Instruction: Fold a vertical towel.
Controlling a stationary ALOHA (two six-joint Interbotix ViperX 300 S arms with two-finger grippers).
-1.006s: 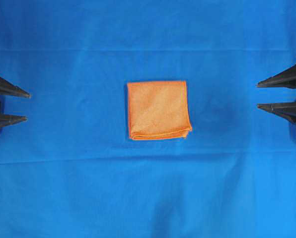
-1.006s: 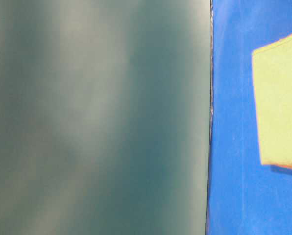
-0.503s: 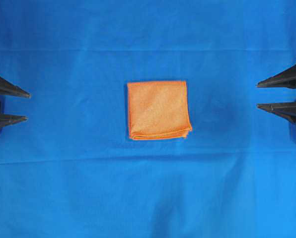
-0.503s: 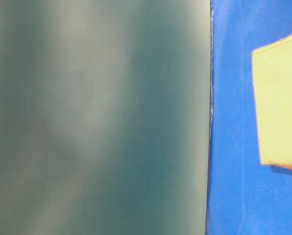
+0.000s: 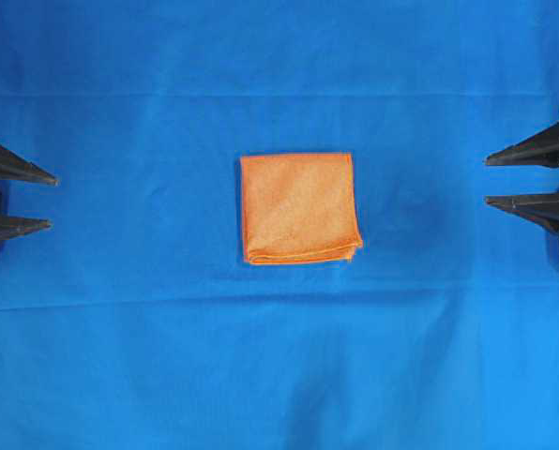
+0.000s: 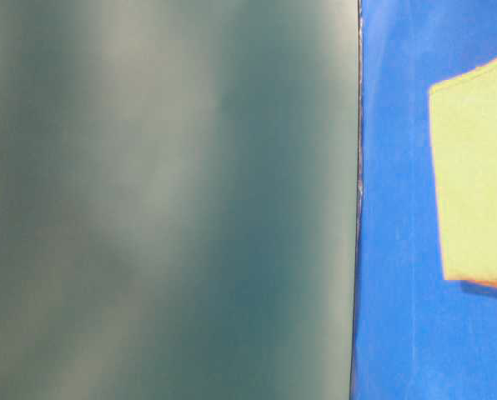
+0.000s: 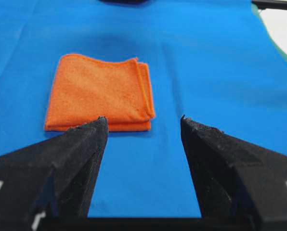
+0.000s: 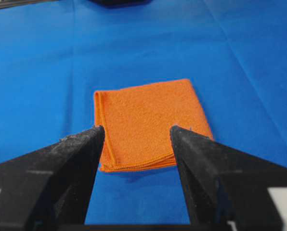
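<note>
Towel (image 5: 299, 208) lying mid-desk on blue sheet (image 5: 279, 375), already folded to a compact square, layered hems at near edge. Left pincer (image 5: 36, 200) and right pincer (image 5: 500, 179) parked well apart at either side, jaws spread, empty. Folding judged complete; no further grasp apparently called for

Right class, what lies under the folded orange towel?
The orange towel lies flat on the blue sheet, which shows all round it. Stacked hem edges show along one side; anything beneath or between the layers is covered.
</note>
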